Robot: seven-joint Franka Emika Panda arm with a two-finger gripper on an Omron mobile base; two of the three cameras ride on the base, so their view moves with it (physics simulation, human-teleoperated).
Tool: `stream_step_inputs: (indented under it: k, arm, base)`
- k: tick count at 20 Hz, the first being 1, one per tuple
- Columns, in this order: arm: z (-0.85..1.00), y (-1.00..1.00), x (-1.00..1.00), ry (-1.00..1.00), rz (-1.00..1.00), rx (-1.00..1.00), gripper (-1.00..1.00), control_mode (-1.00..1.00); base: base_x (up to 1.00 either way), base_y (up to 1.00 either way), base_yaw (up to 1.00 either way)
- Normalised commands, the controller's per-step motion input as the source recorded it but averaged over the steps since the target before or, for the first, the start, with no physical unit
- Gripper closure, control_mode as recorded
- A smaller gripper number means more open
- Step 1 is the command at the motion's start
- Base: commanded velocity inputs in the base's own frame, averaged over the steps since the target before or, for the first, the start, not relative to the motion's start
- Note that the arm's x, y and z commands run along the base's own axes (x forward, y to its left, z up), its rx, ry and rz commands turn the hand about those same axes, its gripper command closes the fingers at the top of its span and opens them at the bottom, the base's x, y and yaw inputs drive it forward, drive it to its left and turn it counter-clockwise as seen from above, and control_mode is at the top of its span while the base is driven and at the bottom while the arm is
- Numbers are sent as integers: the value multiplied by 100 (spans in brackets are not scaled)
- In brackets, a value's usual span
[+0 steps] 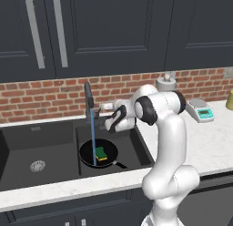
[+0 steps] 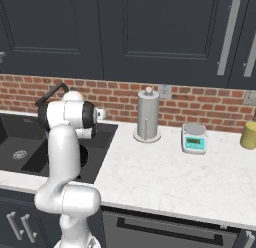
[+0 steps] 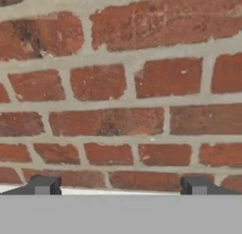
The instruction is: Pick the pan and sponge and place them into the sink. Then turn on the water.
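Looking at the left base view, we see the black frying pan (image 1: 98,153) sitting in the smaller right basin of the dark double sink (image 1: 54,175), with the yellow-green sponge (image 1: 100,153) lying in it and a thin blue water stream (image 1: 93,134) running straight down from the faucet (image 1: 88,100) into the pan. Our gripper (image 3: 120,186) is up behind the sink near the faucet, pointed at the brick backsplash (image 3: 121,87), fingertips (image 3: 44,186) spread wide and holding nothing. On the counter to the right we have a paper towel holder (image 2: 148,114) and a white-and-teal kitchen scale (image 2: 194,138), well apart from the sink.
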Motion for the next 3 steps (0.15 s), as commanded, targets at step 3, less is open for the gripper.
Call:
stream_step_inputs:
  k: [3]
  arm:
    - [0, -62, 4, 0, 10, 3, -100, -100]
  base:
    - [0, 0, 0]
